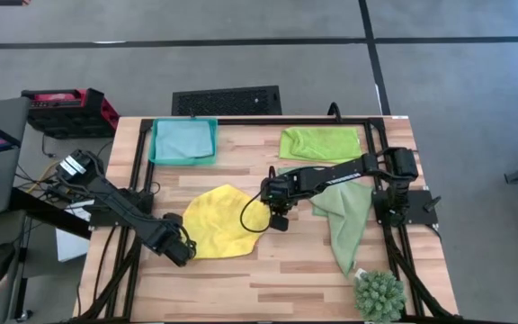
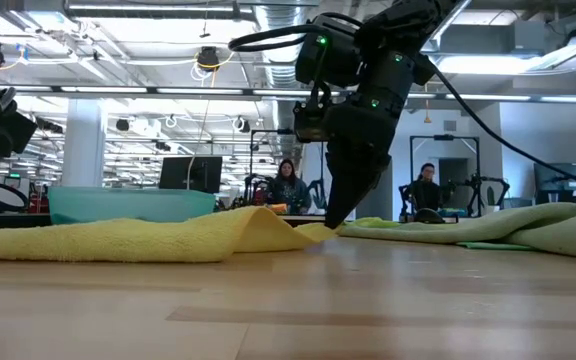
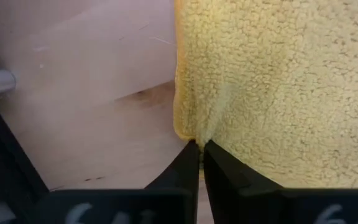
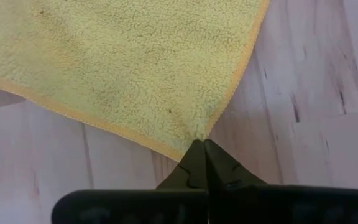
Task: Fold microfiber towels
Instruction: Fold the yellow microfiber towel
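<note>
A yellow towel (image 1: 223,220) lies spread on the wooden table's middle, with both grippers shut on it. My left gripper (image 1: 183,252) is at its near-left edge and my right gripper (image 1: 280,220) at its right corner. A light blue towel (image 1: 184,141) lies in the teal tray (image 1: 154,144) at the far left. A lime green towel (image 1: 320,142) lies flat at the far right. A sage green towel (image 1: 344,216) lies crumpled on the right, partly under my right arm. My left gripper pinches the yellow towel's hemmed edge (image 3: 188,134) between its two fingertips, where the edge rounds off. The fingers come from above, pointing down. The cloth puckers at the tips and lies on the table. My right gripper pinches the yellow towel's corner (image 4: 199,137), where two hems meet, between its two fingertips. The fingers slant steeply down from the table's right. The corner sits at table level (image 2: 328,226), and the cloth beside it rises in a low ridge.
A small spiky green plant (image 1: 378,295) stands at the near right corner. Black frame rails (image 1: 241,120) run along the table's far, left and right sides. Bare wood (image 1: 268,279) lies between the yellow towel and the near edge. People sit in the room beyond the table.
</note>
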`<state>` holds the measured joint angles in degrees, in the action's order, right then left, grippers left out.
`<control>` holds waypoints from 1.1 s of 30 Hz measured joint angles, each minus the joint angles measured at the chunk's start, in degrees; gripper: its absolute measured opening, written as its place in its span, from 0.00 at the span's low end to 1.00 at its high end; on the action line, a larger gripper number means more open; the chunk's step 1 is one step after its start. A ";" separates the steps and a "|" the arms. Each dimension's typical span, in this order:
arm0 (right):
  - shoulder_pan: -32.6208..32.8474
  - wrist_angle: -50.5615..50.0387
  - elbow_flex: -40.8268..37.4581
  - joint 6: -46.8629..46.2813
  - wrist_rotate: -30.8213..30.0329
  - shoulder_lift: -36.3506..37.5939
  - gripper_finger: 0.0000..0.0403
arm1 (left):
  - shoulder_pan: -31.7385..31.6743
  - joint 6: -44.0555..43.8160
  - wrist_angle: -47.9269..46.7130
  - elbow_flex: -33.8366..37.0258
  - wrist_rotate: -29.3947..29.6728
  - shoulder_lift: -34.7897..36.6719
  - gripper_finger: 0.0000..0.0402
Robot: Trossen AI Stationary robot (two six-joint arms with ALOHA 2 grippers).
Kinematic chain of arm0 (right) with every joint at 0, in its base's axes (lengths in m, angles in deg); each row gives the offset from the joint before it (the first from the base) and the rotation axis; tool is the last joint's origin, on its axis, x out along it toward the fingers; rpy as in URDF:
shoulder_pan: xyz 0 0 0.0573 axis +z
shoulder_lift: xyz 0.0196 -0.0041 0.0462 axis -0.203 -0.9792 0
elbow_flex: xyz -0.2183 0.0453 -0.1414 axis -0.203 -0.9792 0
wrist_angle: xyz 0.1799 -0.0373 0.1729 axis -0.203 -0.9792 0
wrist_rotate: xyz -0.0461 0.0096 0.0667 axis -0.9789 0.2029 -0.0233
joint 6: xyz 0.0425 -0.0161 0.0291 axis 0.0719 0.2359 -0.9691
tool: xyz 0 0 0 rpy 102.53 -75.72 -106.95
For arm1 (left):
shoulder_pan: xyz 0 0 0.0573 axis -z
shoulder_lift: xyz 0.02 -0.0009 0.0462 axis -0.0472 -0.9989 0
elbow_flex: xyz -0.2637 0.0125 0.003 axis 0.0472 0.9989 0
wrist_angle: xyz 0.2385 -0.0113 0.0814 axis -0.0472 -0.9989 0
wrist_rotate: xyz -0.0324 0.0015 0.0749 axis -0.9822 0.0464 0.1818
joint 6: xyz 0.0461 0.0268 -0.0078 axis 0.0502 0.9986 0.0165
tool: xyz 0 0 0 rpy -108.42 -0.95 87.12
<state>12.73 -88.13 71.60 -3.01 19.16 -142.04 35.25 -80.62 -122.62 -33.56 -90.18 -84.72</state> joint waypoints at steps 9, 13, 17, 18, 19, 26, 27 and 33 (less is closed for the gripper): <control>0.00 -0.25 0.00 0.00 0.00 0.02 0.01 | -0.08 0.06 0.06 -1.89 2.20 0.12 0.00; -0.02 -1.60 0.08 0.01 -0.04 0.95 0.01 | -0.06 0.25 -0.71 -3.33 2.34 0.15 0.00; -0.14 -5.25 1.30 0.04 -0.43 2.23 0.01 | -0.05 0.53 -2.53 -6.17 4.38 0.22 0.00; -0.28 -4.89 2.08 0.04 -0.46 2.27 0.01 | -0.07 0.57 -3.73 -6.93 4.91 0.32 0.00; -0.41 -5.59 2.43 0.04 -0.50 2.75 0.01 | -0.07 0.55 -5.05 -7.80 5.53 0.54 0.00; -1.37 -7.86 5.38 0.04 -0.17 3.32 0.01 | -1.96 3.01 -9.26 -10.40 7.07 3.04 0.00; -1.55 -7.63 5.47 0.05 -0.15 3.30 0.02 | -2.22 3.84 -9.49 -10.39 7.06 3.26 0.00; -1.23 -7.67 5.51 0.04 -0.09 2.86 0.17 | -3.54 5.41 -9.49 -10.40 6.61 3.19 0.00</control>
<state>11.49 -95.81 77.11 -2.97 19.07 -139.18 31.71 -75.21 -132.11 -43.97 -83.57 -81.53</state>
